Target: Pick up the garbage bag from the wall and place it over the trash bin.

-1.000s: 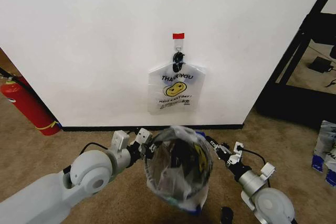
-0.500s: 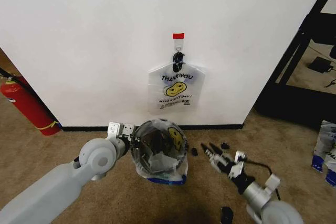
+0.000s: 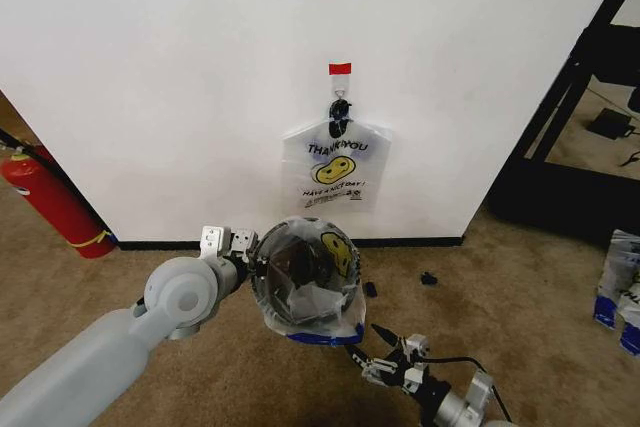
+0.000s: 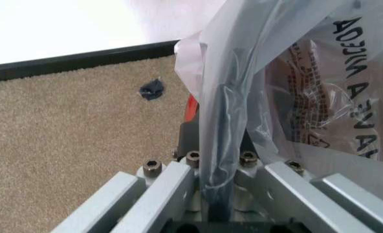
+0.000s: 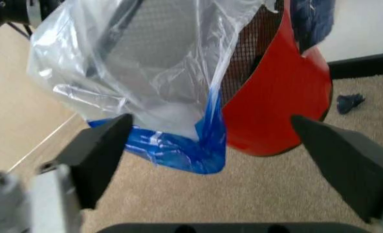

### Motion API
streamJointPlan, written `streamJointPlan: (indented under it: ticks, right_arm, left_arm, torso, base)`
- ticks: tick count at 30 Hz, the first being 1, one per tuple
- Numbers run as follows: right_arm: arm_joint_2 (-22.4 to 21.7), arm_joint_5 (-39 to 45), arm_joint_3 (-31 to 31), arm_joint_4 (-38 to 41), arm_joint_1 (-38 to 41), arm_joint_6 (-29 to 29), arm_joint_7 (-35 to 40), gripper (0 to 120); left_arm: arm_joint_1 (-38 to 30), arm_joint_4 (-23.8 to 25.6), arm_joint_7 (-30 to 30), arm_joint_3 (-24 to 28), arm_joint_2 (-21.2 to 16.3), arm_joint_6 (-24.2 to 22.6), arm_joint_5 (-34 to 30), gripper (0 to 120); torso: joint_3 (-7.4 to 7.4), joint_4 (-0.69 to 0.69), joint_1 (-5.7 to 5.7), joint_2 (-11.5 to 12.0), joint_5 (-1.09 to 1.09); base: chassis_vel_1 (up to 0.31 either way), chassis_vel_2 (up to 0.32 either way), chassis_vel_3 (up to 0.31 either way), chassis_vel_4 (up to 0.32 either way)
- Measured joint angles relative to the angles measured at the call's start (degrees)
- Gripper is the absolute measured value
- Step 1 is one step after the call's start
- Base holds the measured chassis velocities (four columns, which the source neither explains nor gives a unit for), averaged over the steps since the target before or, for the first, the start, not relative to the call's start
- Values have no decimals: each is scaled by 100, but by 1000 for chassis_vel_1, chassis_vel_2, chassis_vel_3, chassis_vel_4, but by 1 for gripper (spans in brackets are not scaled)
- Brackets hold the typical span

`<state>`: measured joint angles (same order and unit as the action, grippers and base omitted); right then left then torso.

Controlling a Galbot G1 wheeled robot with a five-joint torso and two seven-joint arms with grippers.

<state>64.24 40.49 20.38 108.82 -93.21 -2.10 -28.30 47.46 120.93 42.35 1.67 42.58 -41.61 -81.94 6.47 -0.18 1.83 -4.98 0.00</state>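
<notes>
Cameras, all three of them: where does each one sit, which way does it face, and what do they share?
Head view: high on the robot, facing forward and down at the wall, the trash bin wearing the garbage bag; both arms show.
Left wrist view: on the left arm, looking past the left gripper shut on bag plastic, toward carpet and baseboard.
Right wrist view: on the right arm, between the open right gripper fingers, facing the bin's red base.
Shared: the bagged bin.

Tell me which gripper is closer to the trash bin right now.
Left. The left gripper is shut on the garbage bag at the trash bin's rim, while the right gripper is open, apart from it on the carpet side.
</notes>
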Motion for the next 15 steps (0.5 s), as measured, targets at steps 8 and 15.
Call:
streamJointPlan:
  ticks: [8, 15]
  right_arm:
    - [11, 59, -43, 60, 5, -16, -37, 61]
    - [10, 70, -41, 101, -27, -14, -28, 35]
  left_arm:
    - [14, 95, -4, 1, -16, -14, -11, 0]
    - [33, 125, -4, -5, -45, -13, -14, 0]
  torso:
    - [0, -1, 0, 0, 0]
    - [0, -1, 0, 0, 0]
  base:
    - [0, 0, 0, 0]
    - [0, 0, 0, 0]
